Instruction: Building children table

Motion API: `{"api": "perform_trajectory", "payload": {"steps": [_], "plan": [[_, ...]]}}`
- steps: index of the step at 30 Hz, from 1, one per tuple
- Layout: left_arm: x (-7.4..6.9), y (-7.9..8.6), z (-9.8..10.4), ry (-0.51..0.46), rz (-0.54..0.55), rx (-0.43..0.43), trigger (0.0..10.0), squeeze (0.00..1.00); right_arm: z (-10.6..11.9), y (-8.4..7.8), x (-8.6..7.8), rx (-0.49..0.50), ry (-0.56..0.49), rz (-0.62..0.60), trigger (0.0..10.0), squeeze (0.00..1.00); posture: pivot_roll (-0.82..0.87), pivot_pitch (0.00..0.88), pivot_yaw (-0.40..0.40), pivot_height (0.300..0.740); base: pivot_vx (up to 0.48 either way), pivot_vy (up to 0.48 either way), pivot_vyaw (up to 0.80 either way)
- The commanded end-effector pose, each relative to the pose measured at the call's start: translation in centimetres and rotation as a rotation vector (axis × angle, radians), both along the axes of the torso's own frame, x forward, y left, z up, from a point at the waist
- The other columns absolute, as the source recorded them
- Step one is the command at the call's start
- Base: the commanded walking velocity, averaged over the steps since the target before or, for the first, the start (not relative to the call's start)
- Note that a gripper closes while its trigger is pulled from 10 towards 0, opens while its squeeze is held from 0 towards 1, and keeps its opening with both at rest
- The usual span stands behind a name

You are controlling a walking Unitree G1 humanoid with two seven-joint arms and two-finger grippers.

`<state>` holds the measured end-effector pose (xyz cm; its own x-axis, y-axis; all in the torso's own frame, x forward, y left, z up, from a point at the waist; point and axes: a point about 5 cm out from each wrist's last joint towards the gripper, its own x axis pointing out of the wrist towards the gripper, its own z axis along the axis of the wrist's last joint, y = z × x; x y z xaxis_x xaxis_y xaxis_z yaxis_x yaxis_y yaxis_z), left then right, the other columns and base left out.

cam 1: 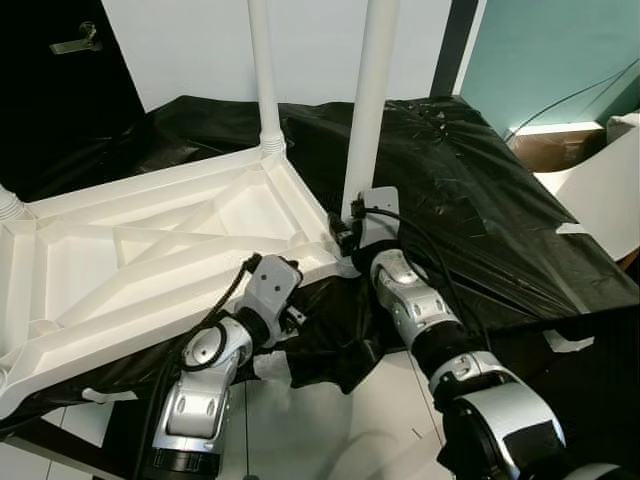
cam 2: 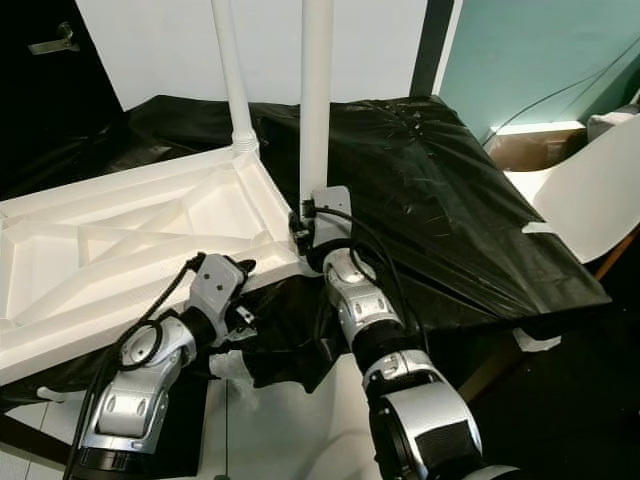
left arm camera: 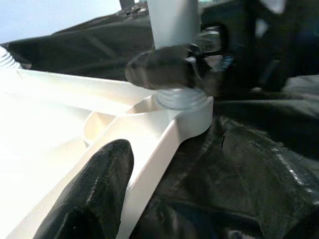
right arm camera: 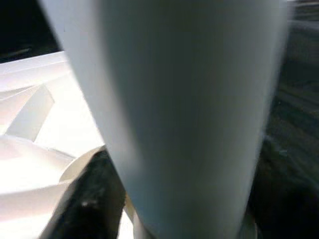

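Tabletop (cam 1: 150,250): we see it upside down, mid-left of frame.
Right gripper (cam 1: 345,232): we see it clamped on near leg (cam 1: 368,100).
Left gripper (left arm camera: 174,199): fingers spread, astride tabletop's edge.

A desk (cam 1: 600,290) draped in crinkled black plastic sheeting (cam 1: 480,180) takes up the middle of the room, the sheet fixed at its edges with strips of pale tape (cam 1: 572,228). Behind it stands a plain white wall (cam 1: 190,45), with a dark door and metal handle (cam 1: 75,42) on the left. To the right is a teal wall (cam 1: 545,50) crossed by a thin cable (cam 1: 580,95). The floor (cam 1: 310,430) is pale tile.
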<state>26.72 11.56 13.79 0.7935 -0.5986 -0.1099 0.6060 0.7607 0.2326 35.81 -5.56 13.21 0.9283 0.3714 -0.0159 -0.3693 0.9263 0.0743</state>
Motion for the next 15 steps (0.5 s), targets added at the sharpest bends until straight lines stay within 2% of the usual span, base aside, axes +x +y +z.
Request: {"api": "perform_trajectory", "payload": {"steps": [1, 6, 10, 11, 12, 13, 14, 15], "plan": [[0.2, 0.3, -0.2, -0.006, 0.104, -0.002, 10.0, 0.0, -0.4, -0.2, -0.4, 0.007, -0.003, 0.07, 10.0, 1.0, 0.07, 0.032, -0.012, 0.74, 0.0, 0.0, 0.0], [0.2, 0.4, -0.4, -0.001, 0.095, 0.004, 10.0, 0.0, 0.1, -3.7, -0.1, -0.053, -0.05, 0.225, 10.0, 1.0, 0.07, 0.02, -0.022, 0.74, 0.0, 0.0, 0.0], [0.3, 0.4, -0.4, -0.002, 0.095, 0.003, 10.0, 0.0, 0.5, -4.6, 0.2, -0.076, -0.061, 0.261, 10.0, 1.0, 0.07, 0.016, -0.024, 0.74, 0.0, 0.0, 0.0], [0.4, 0.3, -0.4, -0.004, 0.095, 0.001, 10.0, 0.0, 0.9, -5.0, 0.5, -0.093, -0.07, 0.292, 10.0, 0.96, 0.07, 0.01, -0.026, 0.74, 0.0, 0.0, 0.0], [0.4, 0.2, -0.3, -0.006, 0.094, -0.001, 10.0, 0.0, 1.1, -5.1, 0.6, -0.104, -0.076, 0.311, 10.0, 0.29, 0.07, 0.01, -0.026, 0.74, 0.0, 0.0, 0.0], [0.4, 0.1, -0.3, -0.007, 0.093, -0.003, 10.0, 0.0, 1.4, -5.3, 0.8, -0.117, -0.08, 0.329, 10.0, 0.07, 0.07, 0.002, -0.028, 0.74, 0.0, 0.0, 0.0], [0.4, 0.1, -0.3, -0.007, 0.093, -0.003, 10.0, 0.0, 1.4, -5.3, 0.8, -0.117, -0.08, 0.329, 10.0, 0.07, 0.07, 0.002, -0.028, 0.74, 0.0, 0.0, 0.0], [0.5, 0.1, -0.3, -0.008, 0.091, -0.004, 10.0, 0.0, 1.7, -5.1, 0.9, -0.131, -0.088, 0.367, 10.0, 0.0, 0.07, 0.0, -0.029, 0.74, 0.0, 0.0, 0.0]]}}
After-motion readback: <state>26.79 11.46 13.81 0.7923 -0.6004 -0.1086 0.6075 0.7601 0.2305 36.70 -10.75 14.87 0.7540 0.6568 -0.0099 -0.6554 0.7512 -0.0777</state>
